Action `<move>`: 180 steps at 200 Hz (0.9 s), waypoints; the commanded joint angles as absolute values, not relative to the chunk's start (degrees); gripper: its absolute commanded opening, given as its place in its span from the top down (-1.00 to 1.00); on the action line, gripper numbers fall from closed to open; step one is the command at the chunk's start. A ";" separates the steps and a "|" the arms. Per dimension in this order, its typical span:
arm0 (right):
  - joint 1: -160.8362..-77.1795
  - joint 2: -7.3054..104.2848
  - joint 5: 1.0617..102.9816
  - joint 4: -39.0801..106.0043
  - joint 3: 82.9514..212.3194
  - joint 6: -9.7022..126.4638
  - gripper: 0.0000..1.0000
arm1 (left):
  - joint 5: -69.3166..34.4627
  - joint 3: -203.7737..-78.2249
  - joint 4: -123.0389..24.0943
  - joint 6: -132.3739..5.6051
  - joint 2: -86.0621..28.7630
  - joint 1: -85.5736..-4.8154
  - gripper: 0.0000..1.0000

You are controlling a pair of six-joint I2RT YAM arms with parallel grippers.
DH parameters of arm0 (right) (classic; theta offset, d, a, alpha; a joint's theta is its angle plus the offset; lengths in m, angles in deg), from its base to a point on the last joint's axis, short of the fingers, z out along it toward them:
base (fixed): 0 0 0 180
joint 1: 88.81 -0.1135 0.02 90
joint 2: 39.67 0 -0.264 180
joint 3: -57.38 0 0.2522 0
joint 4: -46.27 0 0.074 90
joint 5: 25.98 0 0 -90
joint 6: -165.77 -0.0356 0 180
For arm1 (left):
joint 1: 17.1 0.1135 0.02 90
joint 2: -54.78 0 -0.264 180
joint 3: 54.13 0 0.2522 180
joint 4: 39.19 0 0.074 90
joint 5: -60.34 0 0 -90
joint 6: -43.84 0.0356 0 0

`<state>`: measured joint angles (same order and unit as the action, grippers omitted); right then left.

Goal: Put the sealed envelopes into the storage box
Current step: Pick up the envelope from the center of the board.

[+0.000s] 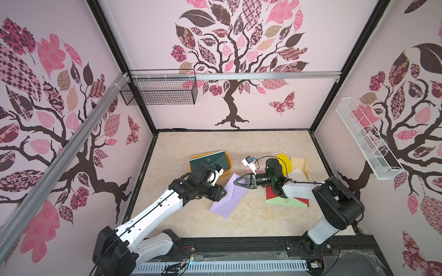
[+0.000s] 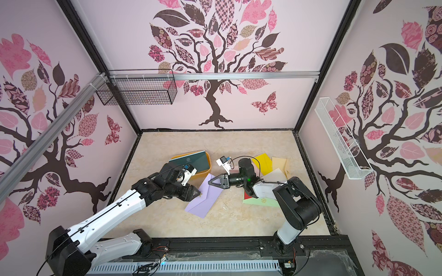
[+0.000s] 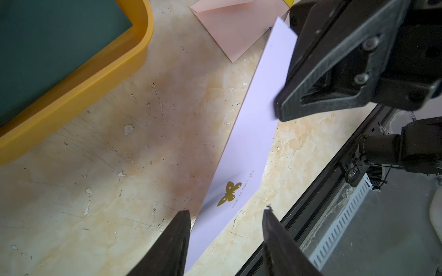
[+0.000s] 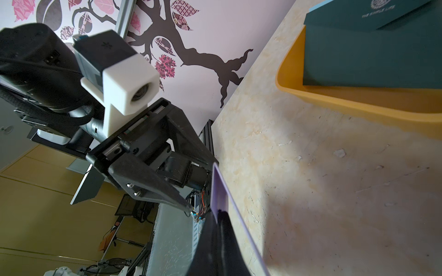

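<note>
While the right fingers point(image 4: 205, 251) clamp one end of the tilted lilac envelope point(image 1: 224, 203), the left fingers point(image 3: 172, 243) stand apart astride its other end.

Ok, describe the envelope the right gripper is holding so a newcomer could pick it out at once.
Find the orange-yellow storage box mid-table. Just in front of it, between the arms, is the lilac envelope, one end pinched in the right gripper. It is the only lilac one, held apart from the pile under the right arm, and bears a small gold butterfly.
</note>
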<state>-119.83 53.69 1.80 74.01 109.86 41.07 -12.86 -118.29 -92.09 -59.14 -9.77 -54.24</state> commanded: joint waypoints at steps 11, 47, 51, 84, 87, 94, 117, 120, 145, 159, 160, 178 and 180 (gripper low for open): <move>-120.61 51.03 0.32 75.78 109.95 41.42 1.00 | -11.53 -118.84 -90.12 -55.21 -11.81 -54.10 -0.05; -120.90 50.69 0.17 75.57 109.87 41.71 1.00 | -10.27 -117.92 -89.03 -54.12 -13.35 -54.10 0.07; -120.90 50.68 0.21 75.53 109.90 41.71 1.00 | -9.90 -117.82 -88.98 -54.08 -13.41 -54.10 0.10; -120.91 50.41 0.29 75.14 109.86 42.02 1.00 | -9.00 -117.08 -89.30 -54.81 -13.68 -54.10 0.46; -120.90 50.37 0.30 75.14 109.88 42.02 1.00 | -9.12 -117.01 -89.34 -54.95 -13.69 -54.10 0.46; -120.91 50.33 0.26 75.04 109.90 42.14 1.00 | -9.18 -116.79 -89.42 -55.08 -13.65 -54.10 0.51; -120.91 50.06 0.47 74.13 110.05 42.71 1.00 | -9.70 -116.57 -89.39 -55.61 -13.25 -54.10 0.58; -120.91 50.06 0.48 74.10 110.08 42.68 1.00 | -9.70 -116.63 -89.35 -55.73 -13.14 -54.10 0.63; -120.93 49.67 0.63 73.65 110.08 42.89 1.00 | -9.71 -116.99 -89.33 -56.01 -12.81 -54.10 0.89; -120.89 48.95 1.54 71.66 110.38 43.72 1.00 | -9.70 -117.48 -89.50 -56.02 -12.63 -54.10 1.00; -120.89 48.85 1.67 71.38 110.40 43.88 1.00 | -9.70 -117.52 -89.60 -56.02 -12.63 -54.10 1.00; -120.91 47.57 2.74 65.94 111.36 46.42 0.60 | -10.87 -118.29 -90.73 -55.73 -12.24 -54.10 1.00; -120.87 47.40 3.06 65.39 111.43 46.59 0.53 | -11.09 -118.40 -90.88 -55.63 -12.20 -54.10 1.00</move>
